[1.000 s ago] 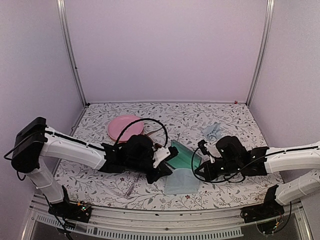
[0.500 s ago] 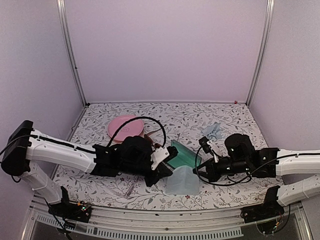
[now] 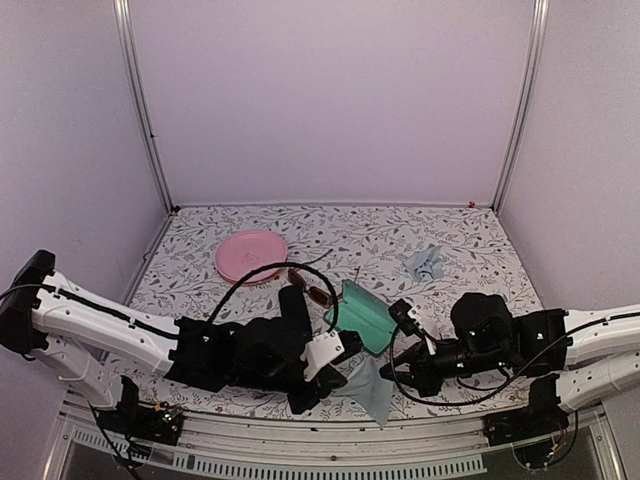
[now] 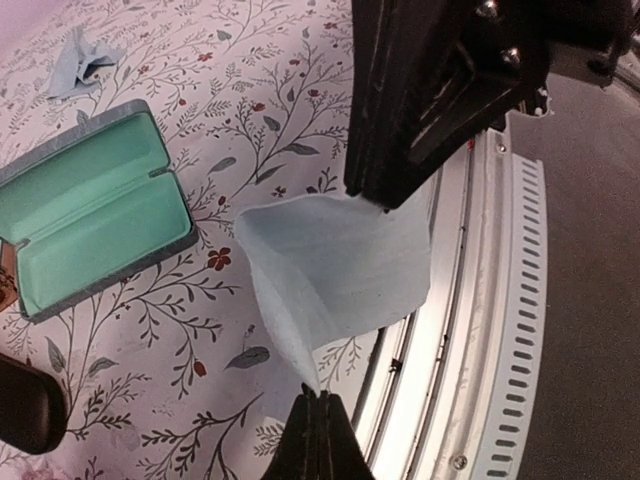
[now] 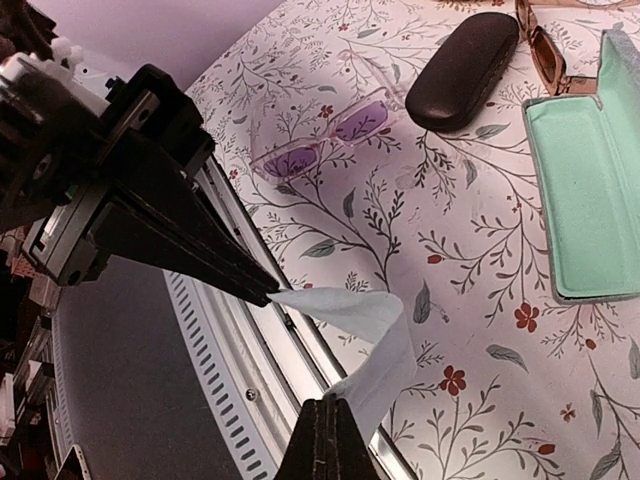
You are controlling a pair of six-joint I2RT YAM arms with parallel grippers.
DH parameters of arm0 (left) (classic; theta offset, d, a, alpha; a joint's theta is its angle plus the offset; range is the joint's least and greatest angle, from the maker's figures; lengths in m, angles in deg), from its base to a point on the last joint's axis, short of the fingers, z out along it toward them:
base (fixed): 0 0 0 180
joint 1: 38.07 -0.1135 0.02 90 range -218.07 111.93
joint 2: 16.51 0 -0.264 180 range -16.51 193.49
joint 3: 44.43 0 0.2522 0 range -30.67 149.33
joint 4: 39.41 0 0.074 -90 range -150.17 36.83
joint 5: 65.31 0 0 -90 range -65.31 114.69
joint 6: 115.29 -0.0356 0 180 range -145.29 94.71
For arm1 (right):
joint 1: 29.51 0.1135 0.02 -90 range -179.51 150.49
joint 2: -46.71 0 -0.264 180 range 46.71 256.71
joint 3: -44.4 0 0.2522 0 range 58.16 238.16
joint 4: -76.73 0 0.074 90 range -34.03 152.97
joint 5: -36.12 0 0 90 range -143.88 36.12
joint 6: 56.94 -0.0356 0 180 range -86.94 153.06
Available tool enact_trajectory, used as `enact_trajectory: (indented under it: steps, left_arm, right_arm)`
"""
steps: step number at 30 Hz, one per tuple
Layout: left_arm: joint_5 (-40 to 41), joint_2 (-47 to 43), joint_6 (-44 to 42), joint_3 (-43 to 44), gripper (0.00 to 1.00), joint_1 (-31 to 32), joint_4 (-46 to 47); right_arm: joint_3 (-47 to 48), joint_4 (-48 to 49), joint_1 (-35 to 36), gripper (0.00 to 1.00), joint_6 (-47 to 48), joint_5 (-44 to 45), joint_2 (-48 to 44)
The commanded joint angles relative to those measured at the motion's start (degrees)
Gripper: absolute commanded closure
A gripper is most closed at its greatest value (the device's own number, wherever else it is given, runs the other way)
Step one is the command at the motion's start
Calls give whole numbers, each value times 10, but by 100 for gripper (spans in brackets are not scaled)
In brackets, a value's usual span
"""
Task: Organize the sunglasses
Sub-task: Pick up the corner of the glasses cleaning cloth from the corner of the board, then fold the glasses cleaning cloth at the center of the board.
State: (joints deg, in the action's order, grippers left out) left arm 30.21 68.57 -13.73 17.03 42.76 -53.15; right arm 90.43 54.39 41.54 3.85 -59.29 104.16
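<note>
Clamped shut on the blue cloth (image 5: 370,320) with left gripper (image 5: 270,296) and right gripper (image 5: 325,403); pale-framed sunglasses (image 5: 325,140) slanting at upper left, likely nearer the left.

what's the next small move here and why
Probably move both arms together toward the edge, carrying the thin pale-blue cloth away from the open teal-lined glasses case: left pincer and right pincer each pinch a corner, and it hangs over the table's front metal rail.
</note>
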Motion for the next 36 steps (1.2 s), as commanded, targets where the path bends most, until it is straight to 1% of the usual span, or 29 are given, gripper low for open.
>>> enact_trajectory:
  steps: [1, 6, 14, 19, 25, 32, 36]
  left_arm:
    - [72, -25, 44, -8, 100, 52, -21]
    - [122, -32, 70, -4, 100, 97, -34]
    - [158, -12, 81, -12, 100, 99, -44]
    - [154, 9, 68, -5, 100, 77, -43]
    - [147, 23, 48, -9, 100, 35, -28]
    - [116, 43, 13, -12, 100, -16, 2]
    - [95, 59, -9, -7, 100, -40, 9]
  right_arm:
    - [-2, -17, 56, 100, -30, 60, -9]
    - [1, -25, 94, 100, -52, 100, -5]
    - [-5, -50, 95, 100, -90, 164, 10]
    - [3, -74, 91, 100, -110, 208, 20]
    - [10, -85, 61, 100, -112, 217, 48]
    - [34, -85, 15, 100, -81, 223, 89]
    - [48, -78, -17, 100, -55, 209, 114]
